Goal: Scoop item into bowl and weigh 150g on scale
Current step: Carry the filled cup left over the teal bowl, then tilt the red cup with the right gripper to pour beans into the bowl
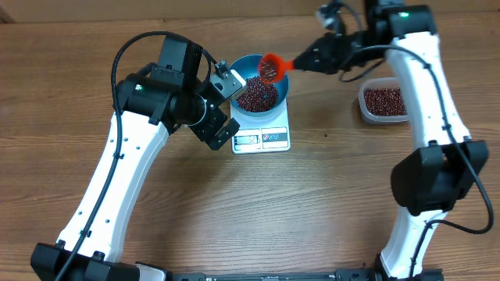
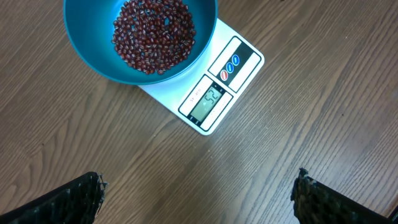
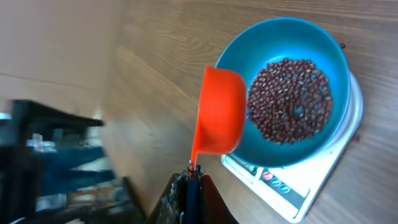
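Observation:
The blue bowl [image 1: 244, 72] sits on the white scale [image 1: 262, 139] with a heap of red-brown beans [image 1: 256, 95] in it. My right gripper [image 1: 303, 60] is shut on the handle of a small red scoop [image 1: 271, 68], which hangs over the bowl's far right rim with beans in it. In the right wrist view the scoop [image 3: 217, 112] overlaps the bowl [image 3: 286, 37] and beans [image 3: 289, 99]. My left gripper [image 1: 234, 108] is open and empty, just left of the bowl. Its wrist view shows the bowl [image 2: 81, 50], beans [image 2: 152, 34] and lit scale display [image 2: 210, 99] ahead of the fingers [image 2: 74, 199].
A clear plastic tub [image 1: 384, 101] holding more beans stands on the table to the right of the scale, under the right arm. The left arm reaches in from the front left, the right arm from the front right. The wooden tabletop runs all round.

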`<act>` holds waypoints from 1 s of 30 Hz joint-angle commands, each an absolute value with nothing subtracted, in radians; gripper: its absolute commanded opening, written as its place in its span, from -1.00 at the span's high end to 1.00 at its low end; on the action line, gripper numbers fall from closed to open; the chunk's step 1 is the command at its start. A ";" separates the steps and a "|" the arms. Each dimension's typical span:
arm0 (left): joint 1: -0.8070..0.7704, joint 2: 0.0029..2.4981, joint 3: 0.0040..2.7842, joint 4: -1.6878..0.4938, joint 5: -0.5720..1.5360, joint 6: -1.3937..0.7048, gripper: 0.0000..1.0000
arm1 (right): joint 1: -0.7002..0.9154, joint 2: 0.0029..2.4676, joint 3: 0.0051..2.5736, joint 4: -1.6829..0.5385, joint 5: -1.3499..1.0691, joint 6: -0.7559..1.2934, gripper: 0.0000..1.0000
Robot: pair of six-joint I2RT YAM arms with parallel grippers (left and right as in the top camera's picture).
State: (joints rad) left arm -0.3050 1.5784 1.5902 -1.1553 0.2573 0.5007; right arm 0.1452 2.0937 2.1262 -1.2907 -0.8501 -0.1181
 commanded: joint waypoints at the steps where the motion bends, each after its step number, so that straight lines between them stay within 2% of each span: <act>1: -0.302 1.584 1.584 -1.155 0.259 0.516 -0.99 | 0.209 2.091 2.156 -1.243 -0.635 -0.036 0.93; 14: -0.302 1.584 1.584 -1.155 0.259 0.516 -0.99 | 0.414 2.070 2.221 -1.227 -0.029 -0.027 0.93; 22: -0.302 1.584 1.584 -1.155 0.259 0.516 -0.98 | 0.485 2.042 2.237 -1.227 0.130 -0.027 0.93; 30: -0.302 1.584 1.584 -1.155 0.259 0.516 -0.99 | 0.528 2.041 2.237 -1.237 0.175 -0.031 0.93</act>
